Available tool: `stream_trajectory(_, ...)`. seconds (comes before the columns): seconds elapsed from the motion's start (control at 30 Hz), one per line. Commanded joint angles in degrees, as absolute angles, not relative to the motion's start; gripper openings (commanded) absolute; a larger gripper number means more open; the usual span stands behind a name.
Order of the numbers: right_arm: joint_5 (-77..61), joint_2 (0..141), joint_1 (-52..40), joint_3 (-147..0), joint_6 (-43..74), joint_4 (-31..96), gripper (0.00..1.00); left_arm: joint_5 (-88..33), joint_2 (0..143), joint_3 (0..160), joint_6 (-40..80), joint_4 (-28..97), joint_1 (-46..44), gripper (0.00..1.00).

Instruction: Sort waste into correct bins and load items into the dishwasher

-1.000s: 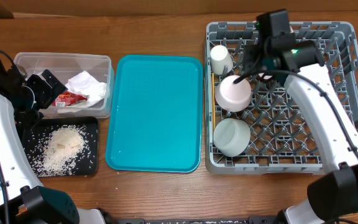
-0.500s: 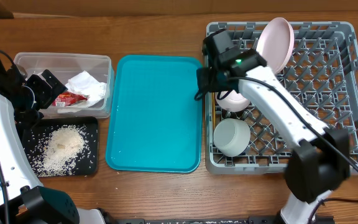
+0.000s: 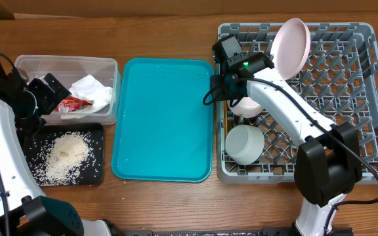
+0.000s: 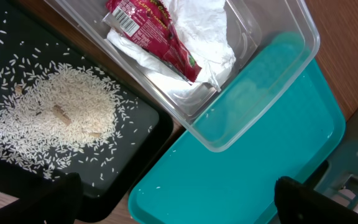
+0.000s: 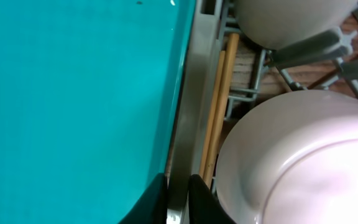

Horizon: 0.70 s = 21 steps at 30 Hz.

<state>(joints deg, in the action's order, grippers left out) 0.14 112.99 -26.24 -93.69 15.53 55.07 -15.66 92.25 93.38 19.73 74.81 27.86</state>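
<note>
The right pincer (image 5: pixel 178 196) is hanging with its tips drawn narrow, and nothing is showing between them but the left wall of the dish rack (image 3: pixel 287 174) below. The chopsticks (image 5: pixel 219 106), two of them, are lying inside the rack just beside those tips, their long axis running along that wall, so the right arm is by far the nearer one. Also sitting in the rack are one pink plate (image 3: pixel 291 42) on edge, one white bowl (image 3: pixel 241 106) and one grey-green bowl (image 3: pixel 243 144). The left pincer (image 4: pixel 182 202) is gaping wide, holding nothing, near the black tray (image 3: pixel 96 172) carrying the rice (image 3: pixel 64 154). The clear tub (image 3: pixel 64 60) is holding one napkin (image 3: pixel 90 88) and one red wrapper (image 3: pixel 76 103). The teal tray (image 3: pixel 163 118) is lying bare, so little seems to be remaining.
</note>
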Motion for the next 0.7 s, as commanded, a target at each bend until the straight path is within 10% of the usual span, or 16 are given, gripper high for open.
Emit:
stream_trajectory(0.0,-1.15,114.65,-26.68,-93.76,15.2,54.5,0.07,-15.44,91.81,94.54,20.34,74.74,28.05,1.0)
stream_trajectory(0.67,0.1,115.02,-28.47,-93.76,8.08,52.14,0.09,-15.44,91.81,94.54,20.34,74.74,28.05,1.0)
